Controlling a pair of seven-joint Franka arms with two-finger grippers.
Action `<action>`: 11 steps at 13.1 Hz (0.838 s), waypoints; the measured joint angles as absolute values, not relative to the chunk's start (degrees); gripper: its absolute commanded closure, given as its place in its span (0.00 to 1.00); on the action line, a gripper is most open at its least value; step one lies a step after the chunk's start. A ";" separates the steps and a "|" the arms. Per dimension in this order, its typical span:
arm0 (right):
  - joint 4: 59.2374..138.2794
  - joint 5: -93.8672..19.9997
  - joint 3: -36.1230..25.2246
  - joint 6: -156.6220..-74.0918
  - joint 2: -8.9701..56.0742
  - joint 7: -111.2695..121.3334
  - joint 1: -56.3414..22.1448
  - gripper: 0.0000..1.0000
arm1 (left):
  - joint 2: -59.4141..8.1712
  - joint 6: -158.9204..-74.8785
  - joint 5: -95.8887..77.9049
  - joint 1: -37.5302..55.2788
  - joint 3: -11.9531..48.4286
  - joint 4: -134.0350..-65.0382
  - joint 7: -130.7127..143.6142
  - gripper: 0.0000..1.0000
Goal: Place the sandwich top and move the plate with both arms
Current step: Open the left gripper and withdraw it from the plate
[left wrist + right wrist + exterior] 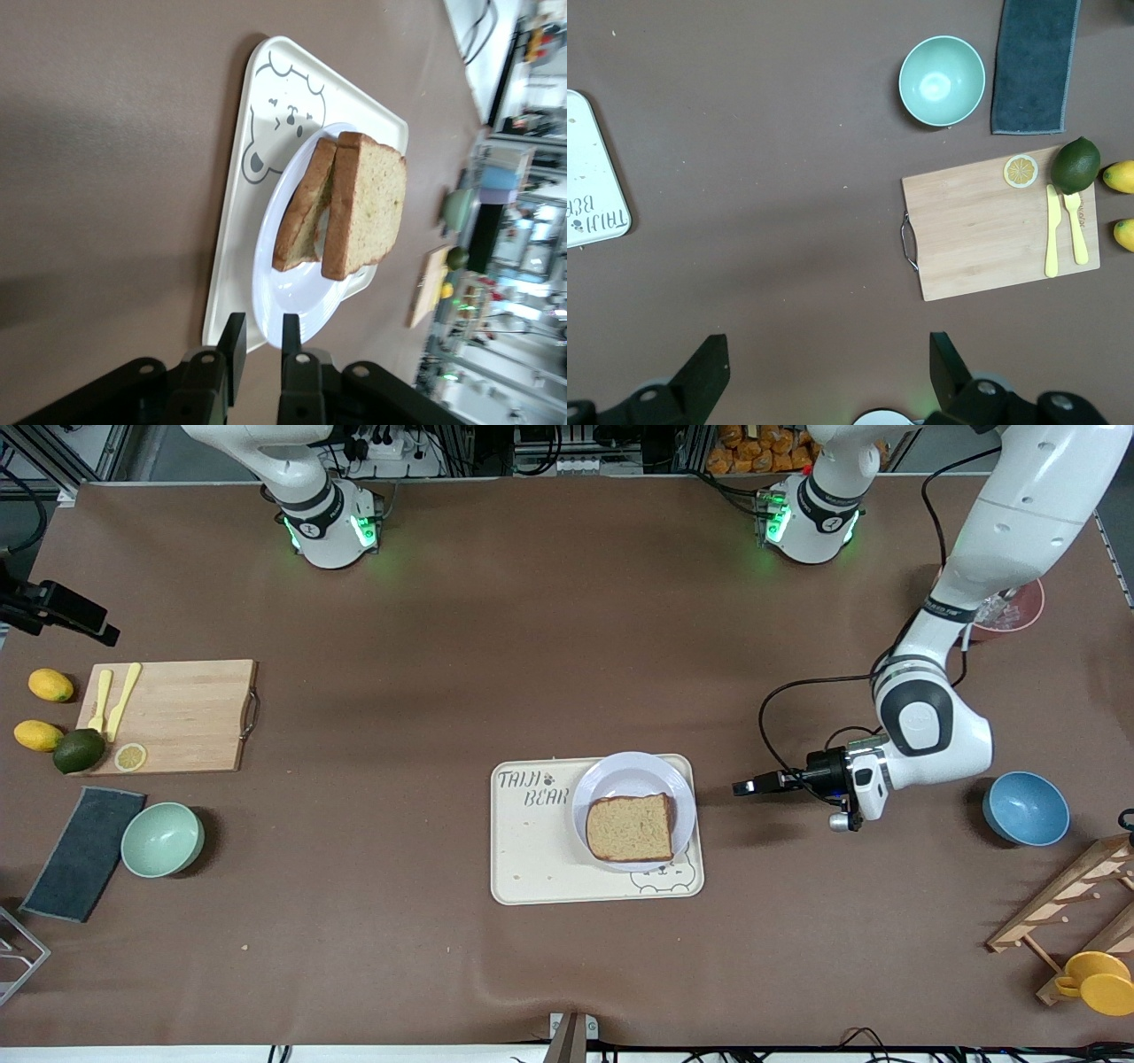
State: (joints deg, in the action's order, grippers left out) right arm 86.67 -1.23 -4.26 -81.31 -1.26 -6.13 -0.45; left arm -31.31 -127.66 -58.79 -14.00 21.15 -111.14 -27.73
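Observation:
The sandwich top (631,825) lies flat on a lower slice on the pale plate (620,775), which sits on the bear-printed tray (532,850) at its end toward the left arm. In the left wrist view the top slice (368,208) covers the lower slice (301,221) on the plate (292,301). My left gripper (738,786) hangs low over the table beside the tray and points at the plate's rim. Its fingers (261,332) stand a narrow gap apart, empty. My right gripper (826,341) is wide open, empty, high over the table, and at the left edge of the front view.
A cutting board (177,713) with lemon slice, knife and fork, two lemons and an avocado lie at the right arm's end, with a green bowl (162,839) and grey cloth (84,852). A blue bowl (1026,808), wooden rack (1072,903) and yellow cup (1099,981) stand at the left arm's end.

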 measured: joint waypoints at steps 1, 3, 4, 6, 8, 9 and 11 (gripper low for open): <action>86.67 -1.23 -4.26 -81.32 -1.26 -6.13 -0.45 0.00 | -29.54 -127.65 -54.70 -14.00 21.15 -111.01 -24.30 0.77; 86.67 -1.23 -4.26 -81.32 -1.26 -6.13 -0.46 0.00 | -25.56 -127.57 -46.03 -14.00 21.14 -110.92 -17.87 0.77; 86.67 -1.24 -4.26 -81.32 -1.26 -6.13 -0.46 0.00 | -23.38 -126.94 -41.10 -14.02 21.11 -110.88 -14.31 0.76; 86.67 -1.24 -4.26 -81.32 -1.25 -6.13 -0.47 0.00 | -19.10 -124.59 -30.70 -14.15 20.97 -110.25 -7.50 0.74; 86.67 -1.24 -4.26 -81.32 -1.25 -6.13 -0.48 0.00 | -15.68 -117.32 -20.51 -14.58 20.80 -107.16 -3.52 0.69; 86.67 -1.24 -4.26 -81.33 -1.25 -6.13 -0.49 0.00 | -14.27 -112.22 -15.51 -14.84 20.77 -104.50 -1.57 0.65; 86.67 -1.25 -4.26 -81.33 -1.24 -6.13 -0.49 0.00 | -11.90 -101.24 -6.55 -15.03 20.78 -97.33 1.42 0.50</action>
State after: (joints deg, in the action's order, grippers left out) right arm 86.67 -1.25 -4.26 -81.33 -1.24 -6.13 -0.49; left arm -11.90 -101.24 -6.55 -15.03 20.78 -97.33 1.42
